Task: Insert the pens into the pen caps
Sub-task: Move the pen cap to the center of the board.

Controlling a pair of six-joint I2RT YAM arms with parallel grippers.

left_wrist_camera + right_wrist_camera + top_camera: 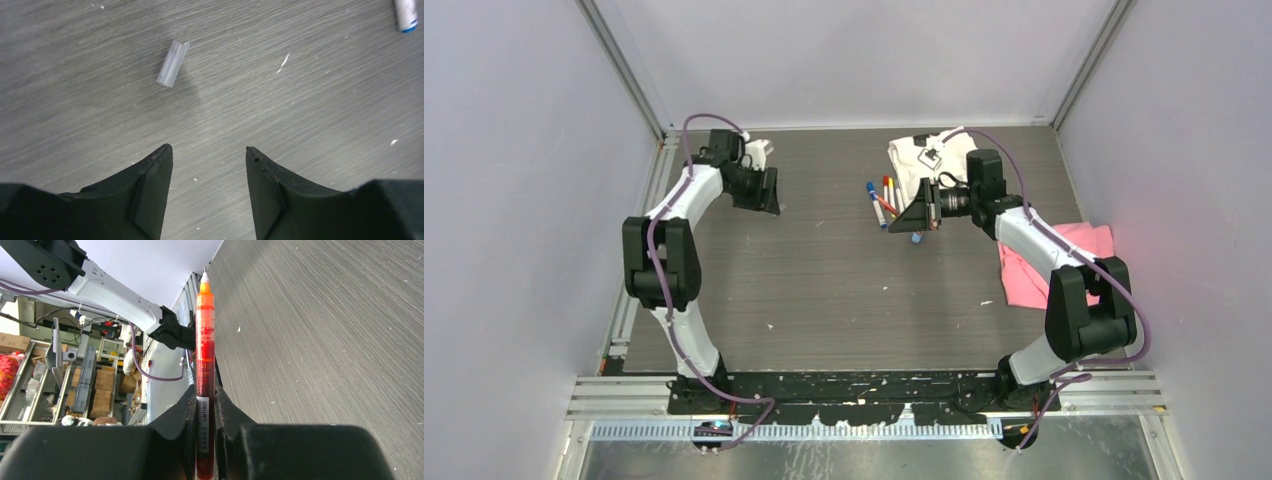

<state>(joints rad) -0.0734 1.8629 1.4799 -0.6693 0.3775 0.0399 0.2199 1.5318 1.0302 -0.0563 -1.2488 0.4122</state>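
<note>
Right gripper (205, 392) pinches the red pen (205, 340), tip bare; no cap on it yet.
My left gripper (209, 150) is spread wide and holds nothing, with a pale cap (173, 63) lying on the table (300, 125) just ahead. I think capping is well along: the pens (881, 198) by the white cloth (914, 160) already have their caps on.

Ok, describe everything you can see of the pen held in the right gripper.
The pen is a slim marker with a see-through barrel full of orange-red ink, an orange collar and a small white pointed tip, uncapped. A white label with dark print wraps the barrel low down. It looks like plastic. The right gripper is shut on its lower barrel, and the tip points straight out beyond the fingers, above the table. Only the gripper touches it.
</note>
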